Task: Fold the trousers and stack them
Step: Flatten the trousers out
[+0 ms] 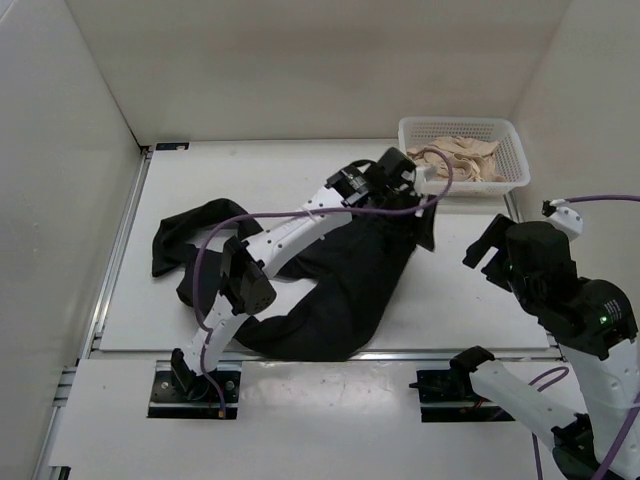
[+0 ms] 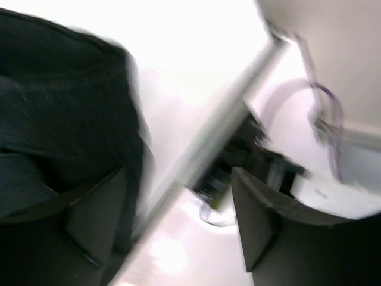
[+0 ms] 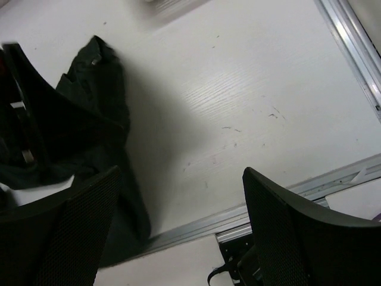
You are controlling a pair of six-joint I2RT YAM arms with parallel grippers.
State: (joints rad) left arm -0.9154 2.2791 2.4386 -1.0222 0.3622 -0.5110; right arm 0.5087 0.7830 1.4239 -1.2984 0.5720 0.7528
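Centrally, black trousers (image 1: 340, 290) seen crumpled on table (image 1: 470, 310), left gripper (image 1: 405, 185) spread open over their upper-right edge, right gripper (image 1: 488, 255) held open at right.

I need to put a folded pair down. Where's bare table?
Bare: the patch between the trousers and the right gripper, and the far strip left of the basket. Crowded: the middle, where the left arm reaches over the trousers.

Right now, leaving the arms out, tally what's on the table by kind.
Black trousers: 1
White basket: 1
Beige cloth pile in the basket: 1 (cannot tell how many pieces)
Total: 3
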